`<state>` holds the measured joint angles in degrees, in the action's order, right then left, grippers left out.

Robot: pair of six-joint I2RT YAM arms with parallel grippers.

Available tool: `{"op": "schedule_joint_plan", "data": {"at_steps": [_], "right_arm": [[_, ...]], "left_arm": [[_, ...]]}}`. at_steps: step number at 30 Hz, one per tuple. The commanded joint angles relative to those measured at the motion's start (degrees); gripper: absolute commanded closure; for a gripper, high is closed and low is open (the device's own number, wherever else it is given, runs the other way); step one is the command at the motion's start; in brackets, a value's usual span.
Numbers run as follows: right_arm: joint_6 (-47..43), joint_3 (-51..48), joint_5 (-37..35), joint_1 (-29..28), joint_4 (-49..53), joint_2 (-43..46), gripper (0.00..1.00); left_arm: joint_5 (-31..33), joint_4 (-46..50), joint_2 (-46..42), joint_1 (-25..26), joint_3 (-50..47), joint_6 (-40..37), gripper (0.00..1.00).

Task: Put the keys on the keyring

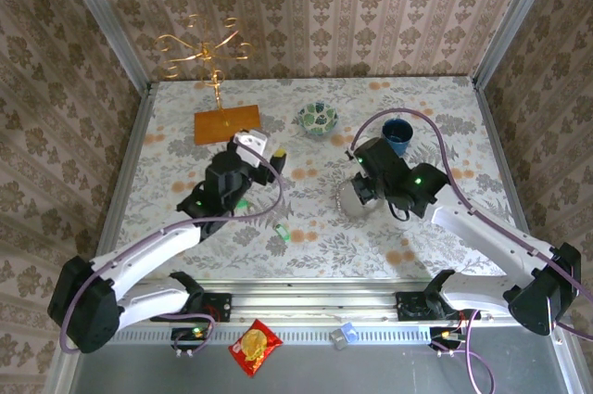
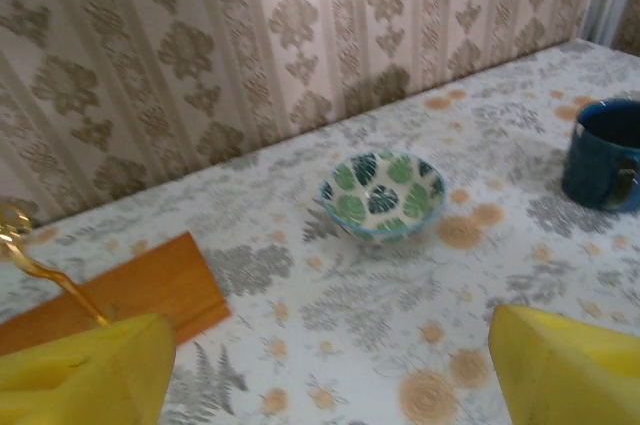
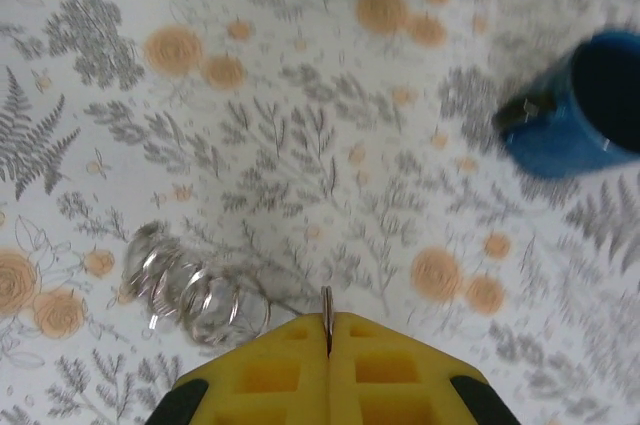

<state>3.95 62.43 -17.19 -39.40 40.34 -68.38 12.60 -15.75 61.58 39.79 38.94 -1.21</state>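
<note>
Holding the keyring: our right gripper point(image 3: 328, 330) has its pads pressed together on a thin metal edge, which we take for the keyring point(image 3: 326, 297). It sits close to the mug point(image 3: 585, 105), on the mug's left and nearer our bases.
Left gripper point(image 2: 325, 385): fingers wide apart with nothing between them, hovering left of the mug, past the bowl point(image 2: 383, 193).
Key point(image 1: 281, 232): one green key lies flat on the table point(image 1: 435, 246), well away from the mug, to its left and toward the near edge. A green glint under the left arm may be the other; we cannot tell.
Step in hand: we judge it to be taking over the keyring with the left gripper while the right holds it steady.
Doing it well: we should bring the grippers together in the air and close the left on the keyring before the right opens, since so thin a thing may fall. We should pinch it so part of it stays free for threading.
Risk: the keyring is held by a sliver, so a knock could twist it. The chain of small rings point(image 3: 190, 290), farther from the mug than the keyring, may snag.
</note>
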Motion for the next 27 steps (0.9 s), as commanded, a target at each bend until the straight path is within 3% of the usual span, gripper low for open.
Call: {"op": "schedule_joint_plan", "data": {"at_steps": [1, 8, 17, 22, 27], "right_arm": [[-11.2, 3.5, -0.8, 0.1, -7.3, 0.4, 1.00], [-19.9, 6.5, 10.4, 1.7, -14.3, -1.5, 1.00], [-28.5, 3.6, 40.0, 7.1, -20.1, -1.8, 1.00], [-33.5, 3.6, 46.8, 7.0, -17.7, -2.3, 1.00], [-37.0, 3.2, 49.6, 6.2, -15.4, -2.5, 1.00]], "left_arm": [[-7.0, 6.3, -2.8, -3.7, 4.5, -3.1, 0.19], [-12.1, 14.4, -5.6, -7.0, 10.5, -10.1, 0.24], [-24.1, 18.0, -8.0, -6.0, 11.4, -20.2, 0.32], [-27.3, 18.2, -9.3, -1.1, 9.3, -30.6, 0.36], [-30.7, 20.7, -8.1, 1.4, 9.0, -34.1, 0.42]]}}
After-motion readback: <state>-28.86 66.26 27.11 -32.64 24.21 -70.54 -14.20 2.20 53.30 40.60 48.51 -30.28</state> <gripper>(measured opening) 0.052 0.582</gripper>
